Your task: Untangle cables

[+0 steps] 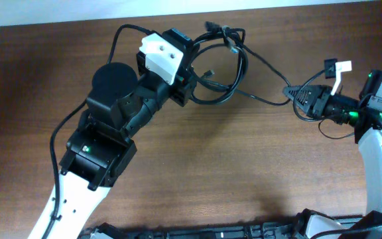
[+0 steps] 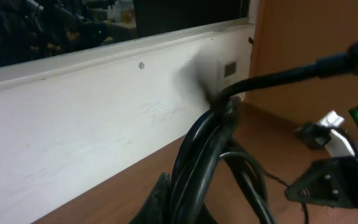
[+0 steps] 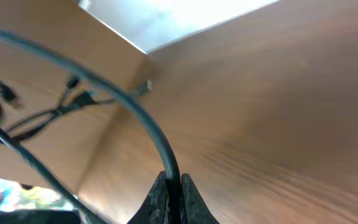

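Cables [image 1: 225, 33] sit looped near the worktop's [image 1: 244, 166] far edge. I see my left fingers [image 2: 159, 200] clamped tight on the loops, and my right fingers [image 3: 159, 200] pinched shut on one strand stretched out from them.

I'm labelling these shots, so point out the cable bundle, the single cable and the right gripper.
cable bundle [image 2: 197, 149]: left wrist view, on the middle of the bunched strands.
single cable [image 3: 165, 155]: right wrist view, on the strand just above the fingers.
right gripper [image 3: 173, 190]: right wrist view, between the fingertips, shut on that cable.
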Robot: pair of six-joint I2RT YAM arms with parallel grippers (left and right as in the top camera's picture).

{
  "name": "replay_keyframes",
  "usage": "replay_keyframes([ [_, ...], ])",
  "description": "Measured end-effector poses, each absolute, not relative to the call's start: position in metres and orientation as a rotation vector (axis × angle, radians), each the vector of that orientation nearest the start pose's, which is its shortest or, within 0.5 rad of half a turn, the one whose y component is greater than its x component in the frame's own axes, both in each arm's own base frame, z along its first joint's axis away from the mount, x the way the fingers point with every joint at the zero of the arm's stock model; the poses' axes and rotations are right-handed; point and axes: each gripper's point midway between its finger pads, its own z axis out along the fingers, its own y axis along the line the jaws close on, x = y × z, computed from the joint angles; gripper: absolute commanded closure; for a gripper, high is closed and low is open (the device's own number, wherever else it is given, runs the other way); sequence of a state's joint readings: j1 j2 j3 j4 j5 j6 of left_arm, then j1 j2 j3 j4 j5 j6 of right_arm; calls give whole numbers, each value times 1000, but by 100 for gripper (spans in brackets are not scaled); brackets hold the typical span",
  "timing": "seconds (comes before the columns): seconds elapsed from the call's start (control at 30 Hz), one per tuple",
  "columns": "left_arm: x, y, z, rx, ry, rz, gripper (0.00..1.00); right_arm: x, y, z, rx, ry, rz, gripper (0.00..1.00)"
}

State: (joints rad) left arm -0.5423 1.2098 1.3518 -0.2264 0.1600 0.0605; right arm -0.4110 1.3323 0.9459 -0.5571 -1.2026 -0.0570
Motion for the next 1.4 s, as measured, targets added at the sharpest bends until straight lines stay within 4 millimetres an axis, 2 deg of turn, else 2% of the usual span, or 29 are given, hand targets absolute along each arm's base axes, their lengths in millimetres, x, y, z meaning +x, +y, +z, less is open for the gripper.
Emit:
replay_keyframes([
  [0.23,334,-229,432,600,1576,-477,100,326,26,208,-85,2125,1093,96],
  [0.27,334,-228,431,597,1577,-474,100,325,27,206,-80,2133,1094,91],
  [0.33,335,-228,431,596,1580,-468,100,324,24,200,-56,2168,1071,37],
  [0.4,339,-220,433,565,1579,-432,100,325,17,193,-28,2197,1026,26],
  [0.57,341,-211,437,532,1578,-394,100,327,11,187,-17,2222,971,24],
  [0.7,342,-210,433,532,1594,-387,100,327,14,192,-36,2195,1003,25],
  [0.9,341,-209,424,544,1631,-383,100,322,33,222,-180,2027,1162,25],
  [1.13,337,-212,411,587,1674,-387,100,319,42,253,-336,1844,1249,24],
  [1.23,330,-219,405,680,1666,-399,100,320,43,262,-389,1789,1249,24],
  [1.4,314,-244,397,874,1606,-494,100,328,40,280,-450,1721,1216,24],
])
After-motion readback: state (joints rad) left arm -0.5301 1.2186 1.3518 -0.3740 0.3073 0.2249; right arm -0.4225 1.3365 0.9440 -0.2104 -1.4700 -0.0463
